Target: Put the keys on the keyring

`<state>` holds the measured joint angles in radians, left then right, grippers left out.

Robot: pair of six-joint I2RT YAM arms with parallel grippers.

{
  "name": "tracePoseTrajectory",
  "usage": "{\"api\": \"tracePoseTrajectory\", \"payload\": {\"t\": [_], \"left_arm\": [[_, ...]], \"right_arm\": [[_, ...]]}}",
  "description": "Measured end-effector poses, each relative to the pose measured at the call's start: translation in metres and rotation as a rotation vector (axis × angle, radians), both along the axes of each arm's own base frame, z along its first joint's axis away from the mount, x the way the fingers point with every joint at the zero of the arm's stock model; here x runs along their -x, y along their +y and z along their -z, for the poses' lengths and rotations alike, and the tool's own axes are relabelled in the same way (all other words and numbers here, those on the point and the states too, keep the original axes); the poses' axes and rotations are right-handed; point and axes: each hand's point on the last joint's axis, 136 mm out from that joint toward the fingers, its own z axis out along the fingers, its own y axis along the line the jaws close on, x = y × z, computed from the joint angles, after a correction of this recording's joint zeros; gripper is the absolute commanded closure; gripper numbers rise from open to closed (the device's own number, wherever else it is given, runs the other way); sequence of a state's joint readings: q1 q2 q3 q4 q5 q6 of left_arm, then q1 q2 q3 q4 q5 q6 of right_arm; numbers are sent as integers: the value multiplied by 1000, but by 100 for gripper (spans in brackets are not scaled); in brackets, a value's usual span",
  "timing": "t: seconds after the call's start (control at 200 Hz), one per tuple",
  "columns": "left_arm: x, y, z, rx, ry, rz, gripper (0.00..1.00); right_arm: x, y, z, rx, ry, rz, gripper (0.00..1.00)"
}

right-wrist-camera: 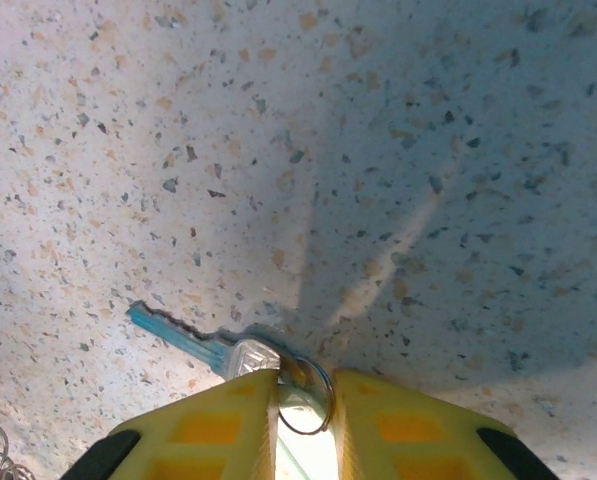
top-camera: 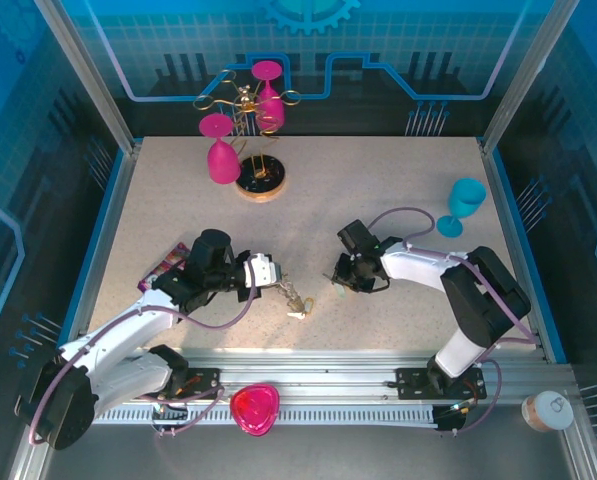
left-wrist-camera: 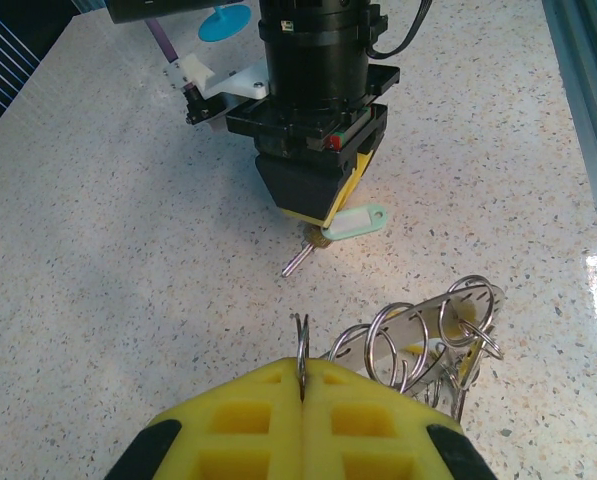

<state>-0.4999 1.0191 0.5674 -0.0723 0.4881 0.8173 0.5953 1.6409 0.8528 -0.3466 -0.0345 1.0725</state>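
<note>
Wrist views resolve keyring point(left-wrist-camera: 428, 335) loops, key point(right-wrist-camera: 213, 348) blade.

Bench point(top-camera: 398, 180): speckled beige top, blue edging along left and right sides, metal rail at the near edge. Far centre, a round black-and-wood stand base point(top-camera: 261, 186) sits flat on it. Far right, a teal glass point(top-camera: 464, 206) stands upright near the right edge, well apart from the rest. Left side, a flat purple-pink packet point(top-camera: 168, 266), partly covered. Near centre, the keyring point(left-wrist-camera: 428, 335), a bunch of silver loops plus a flat metal plate, hangs from the left gripper. Near it but apart, one key point(right-wrist-camera: 178, 335) has its blade flat on the bench. A pale green tag point(left-wrist-camera: 358, 221) sits at its head end; contact with the bench unclear.
</note>
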Motion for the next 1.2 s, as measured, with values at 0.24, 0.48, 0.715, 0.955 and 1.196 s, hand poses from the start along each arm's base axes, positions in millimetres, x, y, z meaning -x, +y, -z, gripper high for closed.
{"api": "tracePoseTrajectory", "payload": {"t": [0.24,0.48,0.715,0.955,1.196], "left_arm": [[0,0,0,0,0,0,100],[0,0,0,-1,1,0,100],[0,0,0,0,1,0,100],[0,0,0,-1,1,0,100],[0,0,0,0,0,0,100]], "right_arm": [[-7,5,-3,-7,-14,-6,86],[-12,8,-7,-11,-35,-27,100],[-10,6,-8,20,-38,-80,100],[-4,4,-7,45,-33,-170,100],[-12,9,-10,62,-48,-248,91]]}}
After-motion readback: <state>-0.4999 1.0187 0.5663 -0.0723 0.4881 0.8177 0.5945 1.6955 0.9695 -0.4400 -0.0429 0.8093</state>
